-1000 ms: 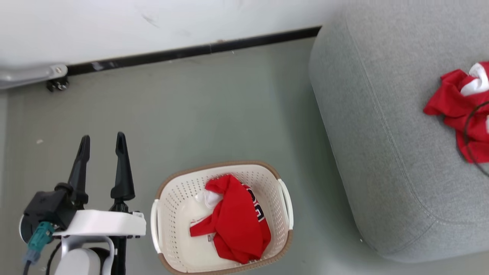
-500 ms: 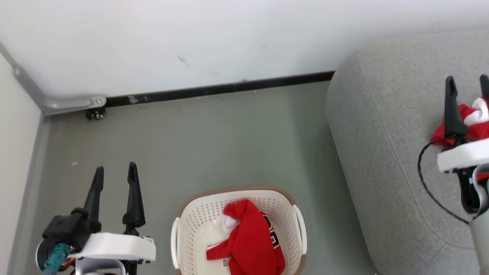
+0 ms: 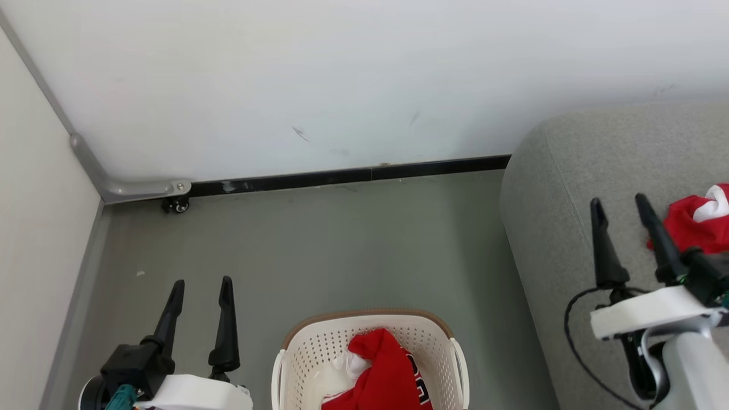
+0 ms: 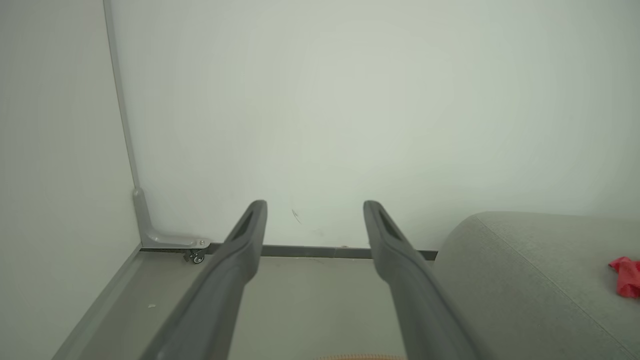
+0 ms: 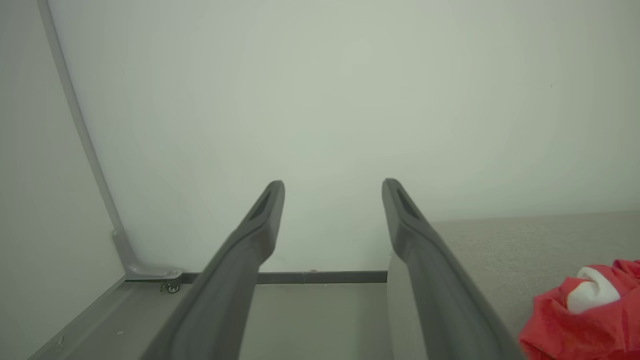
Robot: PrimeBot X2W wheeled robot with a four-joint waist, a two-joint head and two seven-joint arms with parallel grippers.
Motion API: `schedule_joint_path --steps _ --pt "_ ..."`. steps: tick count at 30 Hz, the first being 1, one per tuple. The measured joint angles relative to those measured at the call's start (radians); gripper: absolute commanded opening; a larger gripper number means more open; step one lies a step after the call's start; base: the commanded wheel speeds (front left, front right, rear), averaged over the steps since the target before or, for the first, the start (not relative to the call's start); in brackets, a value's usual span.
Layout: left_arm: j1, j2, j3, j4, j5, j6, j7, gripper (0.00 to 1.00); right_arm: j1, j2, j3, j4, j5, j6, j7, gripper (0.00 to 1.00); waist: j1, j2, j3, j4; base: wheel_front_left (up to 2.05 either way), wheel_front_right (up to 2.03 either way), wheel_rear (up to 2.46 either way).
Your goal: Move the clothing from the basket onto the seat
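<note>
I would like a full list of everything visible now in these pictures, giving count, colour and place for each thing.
basket: one, cream-white with a brown rim, on the floor, bottom middle of the head view.
clothing in basket: one garment, red with white trim, inside the basket.
clothing on seat: one garment, red with white, lying on the seat at the right edge.
seat: one, grey, at the right.
floor: one, grey-green.
wall: white, behind.
baseboard: one, black, along the foot of the wall.
metal bracket: one, grey, in the left corner.
left gripper: one, dark fingers, open, left of the basket.
right gripper: one, dark fingers, open, over the seat.
</note>
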Motion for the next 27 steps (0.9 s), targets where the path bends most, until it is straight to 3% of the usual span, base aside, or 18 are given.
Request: schedule_joint_path --steps 11,27 --pt "0.029 -0.013 -0.032 0.011 0.016 -0.02 0.0 1.0 0.171 0.092 0.03 -0.061 -0.015 0.0 0.0 1.0 0.0 0.0 -0.052 0.018 0.0 0.0 0.0" --pt "0.06 -0.013 -0.049 0.032 0.057 -0.025 0.0 1.0 0.308 0.119 0.044 -0.148 -0.066 0.0 0.0 1.0 0.0 0.0 -0.073 0.021 0.0 0.0 0.0"
